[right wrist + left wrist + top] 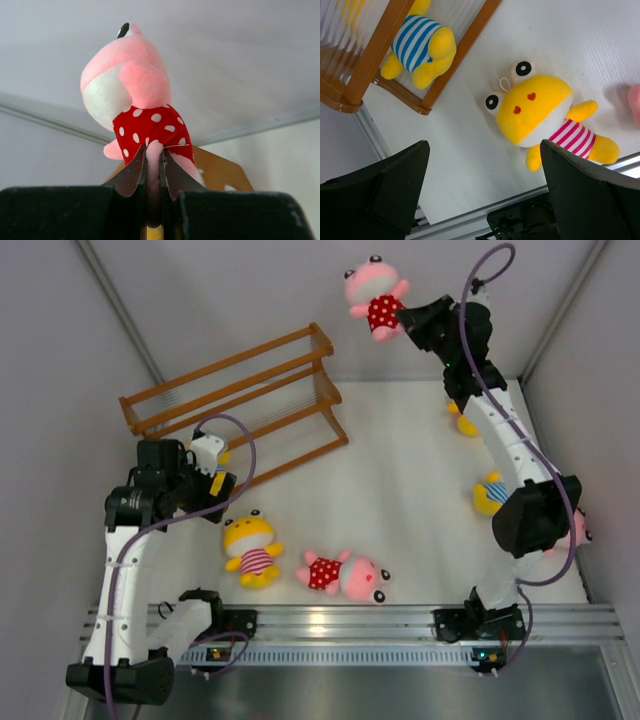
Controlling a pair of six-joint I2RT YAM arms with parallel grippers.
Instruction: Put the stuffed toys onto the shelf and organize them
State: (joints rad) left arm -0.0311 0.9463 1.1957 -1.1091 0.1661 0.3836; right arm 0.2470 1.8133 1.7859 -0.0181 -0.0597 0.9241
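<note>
In the top external view, the right gripper [410,324] is seen raised and clamped on the held pink toy [375,292], which projects to its left. The shelf [240,390] stands well apart from that gripper, further left. The left gripper [215,478] is placed just beside the shelf's lowest rail. The pink-striped yellow toy [250,550] lies near it on the side toward the arm bases, and the lying pink toy [345,575] is set just to the right of that one.

In the left wrist view, the fingers [395,190] are held wide apart with nothing between them. The pink-striped yellow toy [540,112] lies face up ahead of the gap, toward the right finger. The blue-striped yellow toy [420,47] is seen further ahead to the left, inside the shelf's frame between two rails [380,45].

In the right wrist view, the jaws are pressed together on a leg of the held pink toy [135,85], which is carried upright directly above the fingertips, its side turned to the camera. A brown end panel of the shelf [220,172] is visible behind them.
</note>
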